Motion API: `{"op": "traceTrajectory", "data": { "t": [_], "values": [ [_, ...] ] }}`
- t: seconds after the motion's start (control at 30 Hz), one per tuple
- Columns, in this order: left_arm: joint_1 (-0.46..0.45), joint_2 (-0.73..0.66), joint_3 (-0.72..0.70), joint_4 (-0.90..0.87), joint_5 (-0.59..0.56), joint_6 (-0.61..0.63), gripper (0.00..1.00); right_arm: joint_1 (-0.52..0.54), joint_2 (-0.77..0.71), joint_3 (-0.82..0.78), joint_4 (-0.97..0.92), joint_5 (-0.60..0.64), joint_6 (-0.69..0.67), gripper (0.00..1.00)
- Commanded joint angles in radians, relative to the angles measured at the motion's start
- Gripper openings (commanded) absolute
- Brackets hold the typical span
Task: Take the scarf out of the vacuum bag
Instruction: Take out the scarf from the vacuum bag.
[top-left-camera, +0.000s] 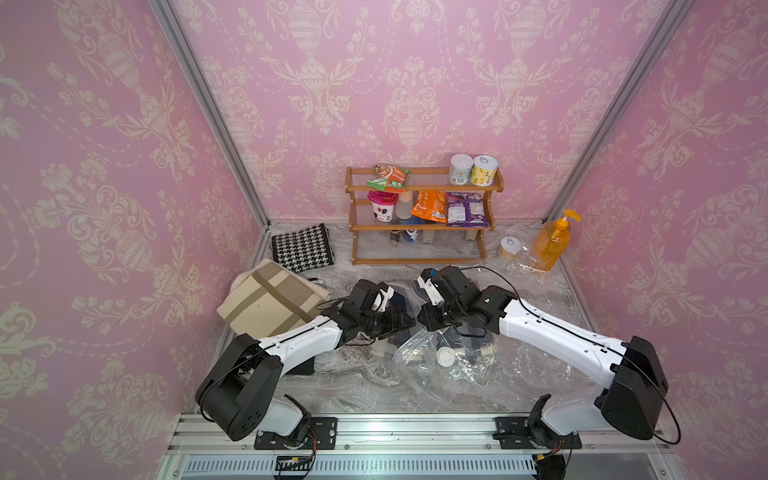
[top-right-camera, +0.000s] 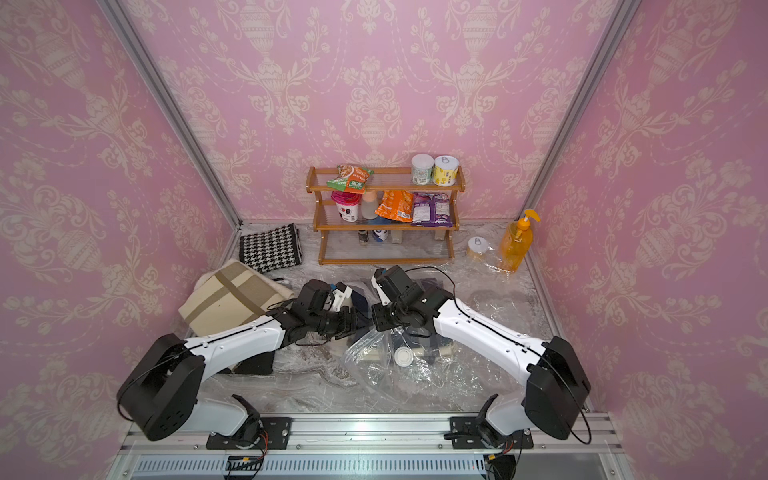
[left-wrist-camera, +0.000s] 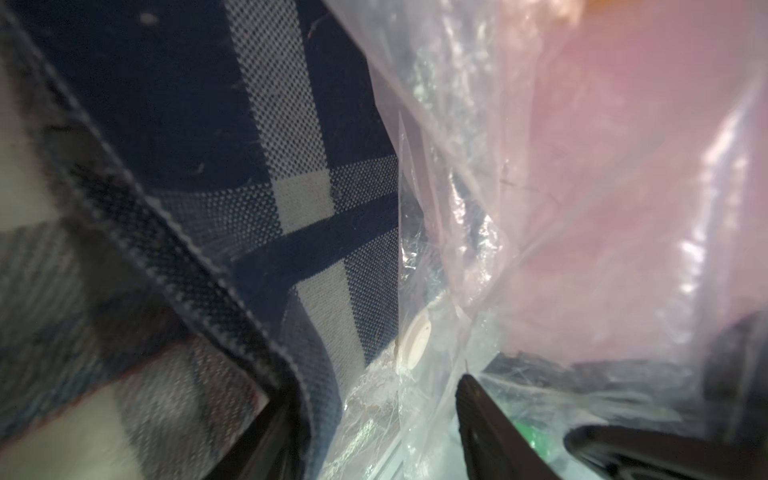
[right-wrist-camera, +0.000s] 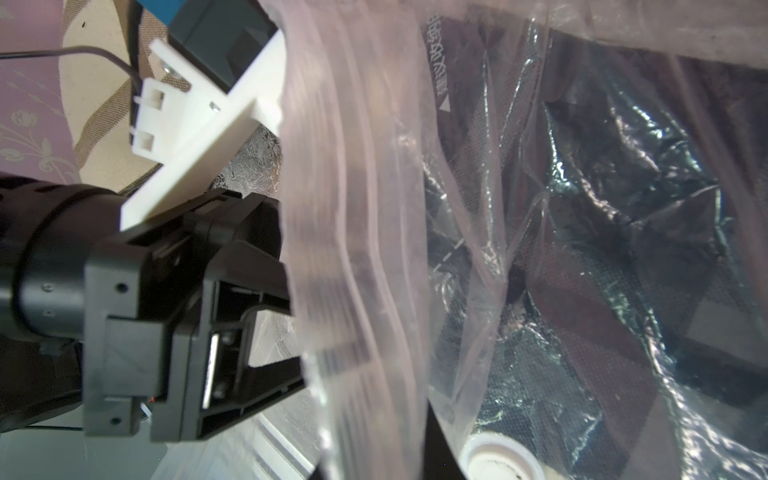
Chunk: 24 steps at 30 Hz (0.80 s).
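**The scarf is not out yet**

In both top views, my two arms meet over the middle of the marble table. The vacuum bag lies there, clear and crinkly, with its round white valve cap facing up. My right pincer lifts one edge of the bag. My left pincer pokes in just beside it. A bit of the dark blue checked scarf shows between them. My arms hide my fingertips here.

My left wrist view looks right into the bag's mouth. The scarf fills half of it, blue with white checks, and the clear plastic hangs next to it. My left fingers stand apart. The scarf's folded edge lies against one of them. I do not think I am squeezing it yet.

My right wrist view shows the bag's zip strip close up, with small printed writing beside it. The scarf looks dark behind the plastic. I cannot see my right fingers well. The edge is held up, though, so I think that pincer is clamped on the bag. Only this view shows the body of my left pincer going in behind the strip.

So the bag is open and held up. What is left is to grip the scarf and pull it all the way out.
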Motion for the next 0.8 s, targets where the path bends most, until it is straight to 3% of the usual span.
{"op": "traceTrajectory", "data": {
  "t": [0.0, 0.07, 0.17, 0.27, 0.77],
  "values": [
    [-0.007, -0.009, -0.019, -0.021, -0.037, 0.005, 0.62, 0.006, -0.029, 0.060, -0.029, 0.019, -0.019, 0.18],
    [-0.007, -0.043, -0.021, -0.065, -0.071, 0.024, 0.66, 0.005, -0.029, 0.064, -0.029, 0.021, -0.019, 0.18],
    [-0.007, -0.112, -0.019, -0.137, -0.130, 0.053, 0.82, 0.005, -0.029, 0.065, -0.032, 0.024, -0.021, 0.18],
    [-0.007, -0.148, 0.004, -0.227, -0.177, 0.083, 0.88, 0.006, -0.030, 0.065, -0.035, 0.024, -0.023, 0.18],
    [-0.007, -0.013, -0.021, -0.094, -0.130, 0.039, 0.86, 0.006, -0.040, 0.063, -0.047, 0.040, -0.026, 0.18]
  ]
}}
